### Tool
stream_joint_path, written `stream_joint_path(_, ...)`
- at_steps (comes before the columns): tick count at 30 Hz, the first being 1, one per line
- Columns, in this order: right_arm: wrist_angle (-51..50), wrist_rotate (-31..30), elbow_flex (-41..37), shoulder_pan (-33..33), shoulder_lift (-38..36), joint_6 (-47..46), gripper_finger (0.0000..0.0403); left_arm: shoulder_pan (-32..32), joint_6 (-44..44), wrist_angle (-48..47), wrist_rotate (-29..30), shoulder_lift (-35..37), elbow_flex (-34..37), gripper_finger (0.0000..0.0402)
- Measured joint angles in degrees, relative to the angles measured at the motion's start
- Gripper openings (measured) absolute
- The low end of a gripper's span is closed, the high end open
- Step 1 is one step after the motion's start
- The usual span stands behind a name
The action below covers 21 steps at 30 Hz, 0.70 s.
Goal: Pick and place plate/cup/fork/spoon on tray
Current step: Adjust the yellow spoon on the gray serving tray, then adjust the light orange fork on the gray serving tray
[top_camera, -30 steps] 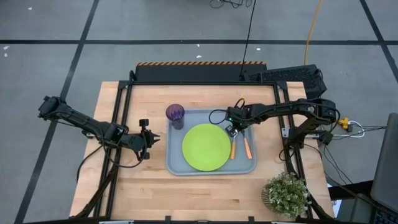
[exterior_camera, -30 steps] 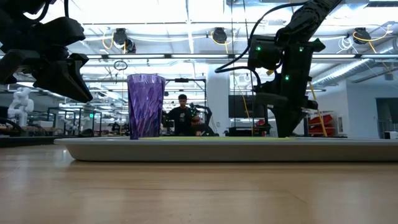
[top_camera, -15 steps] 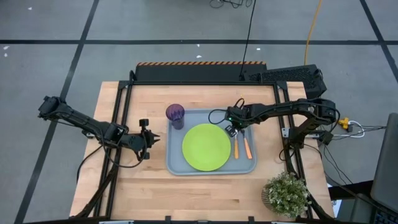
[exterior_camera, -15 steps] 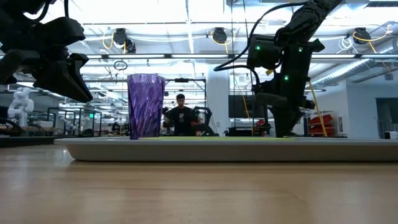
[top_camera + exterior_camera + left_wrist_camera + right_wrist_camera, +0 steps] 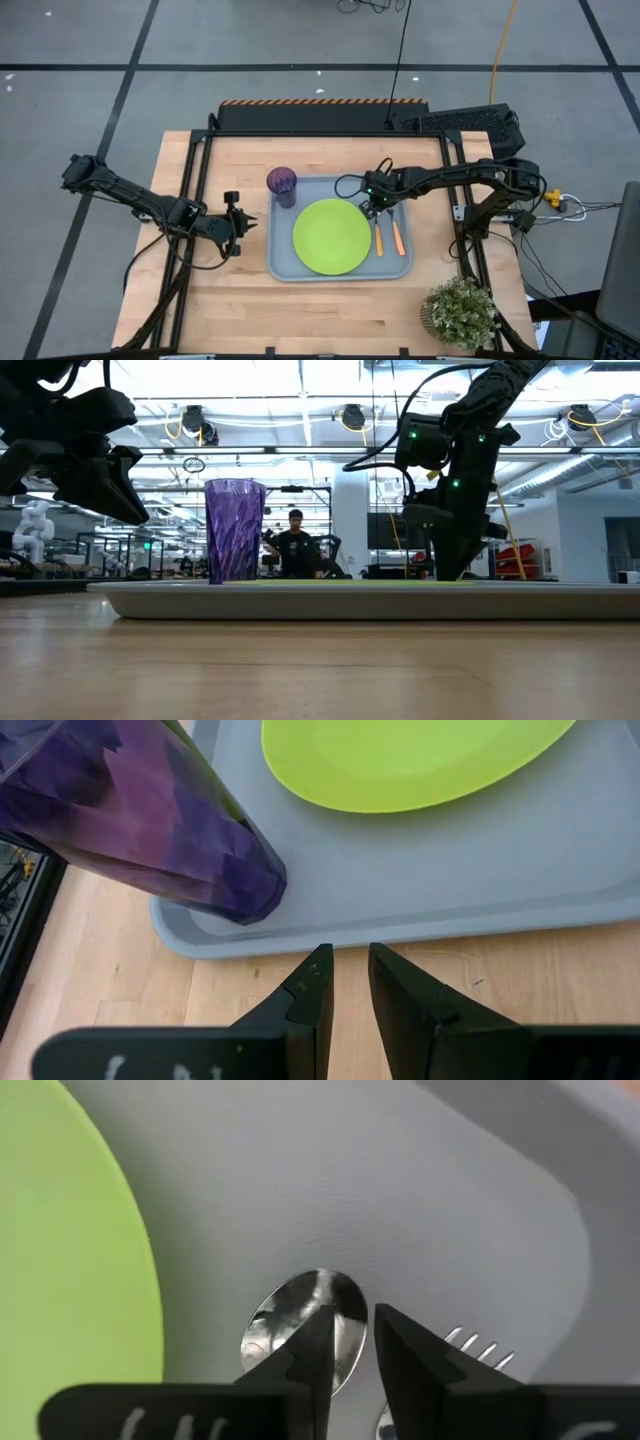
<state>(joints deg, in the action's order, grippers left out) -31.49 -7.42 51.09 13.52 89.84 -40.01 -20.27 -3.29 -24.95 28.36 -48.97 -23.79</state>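
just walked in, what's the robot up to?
It is loading tableware onto the tray. The plate, cup, spoon and fork all lie on it now. The right gripper hangs just above the spoon's bowl, jaws slightly parted and holding nothing. The left gripper waits over the table beside the tray's left edge, empty, jaws narrowly parted.

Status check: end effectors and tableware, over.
Right end effector open a crack, empty, above the spoon. Left end effector idle off the tray. Plate, cup, fork on the tray. Nothing obstructing.
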Motion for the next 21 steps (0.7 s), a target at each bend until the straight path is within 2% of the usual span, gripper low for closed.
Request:
stream_joint_path(15, -1.11, -0.28, 0.0, 0.0, -0.28, -7.82, 0.0077, 0.0, -0.2, -0.04, 0.0, 0.0, 0.0, 0.0072)
stream_joint_path(21, -0.72, -3.47, 0.07, -0.09, -3.2, -9.18, 0.0077, 0.0, -0.2, -0.02, 0.0, -0.1, 0.0, 0.0072)
